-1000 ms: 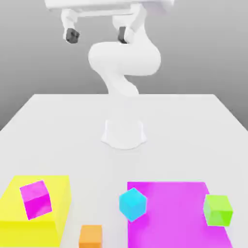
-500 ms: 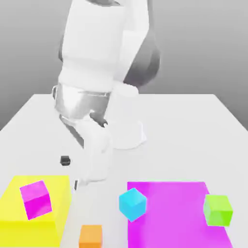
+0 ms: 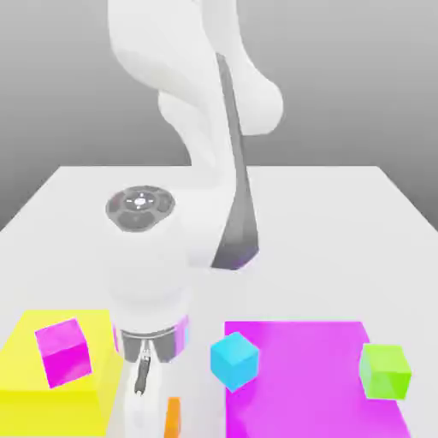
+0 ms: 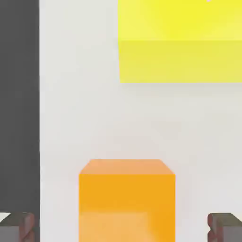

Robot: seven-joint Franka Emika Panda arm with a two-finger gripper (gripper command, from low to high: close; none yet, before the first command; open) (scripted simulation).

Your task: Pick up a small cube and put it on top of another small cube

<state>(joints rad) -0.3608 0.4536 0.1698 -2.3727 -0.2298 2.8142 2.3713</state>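
The small orange cube (image 4: 126,201) rests on the white table between my gripper's (image 4: 122,228) two dark fingertips (image 4: 19,227). A gap shows on each side of it, so the gripper is open and touches nothing. In the exterior view the arm's hand (image 3: 147,342) hangs low at the table's front. It hides most of the orange cube (image 3: 174,417), leaving a thin sliver. A cyan cube (image 3: 234,359) stands to the exterior view's right of the hand. A magenta cube (image 3: 62,352) sits tilted to its left.
The magenta cube lies on a flat yellow block (image 3: 26,385), which also shows beyond the orange cube (image 4: 179,42). A green cube (image 3: 384,370) sits on a flat magenta slab (image 3: 308,385). The table's edge (image 4: 38,118) runs close beside the orange cube.
The arm has swung down from high above the table to the front edge. The hand now stands over the orange cube and covers most of it in the exterior view.
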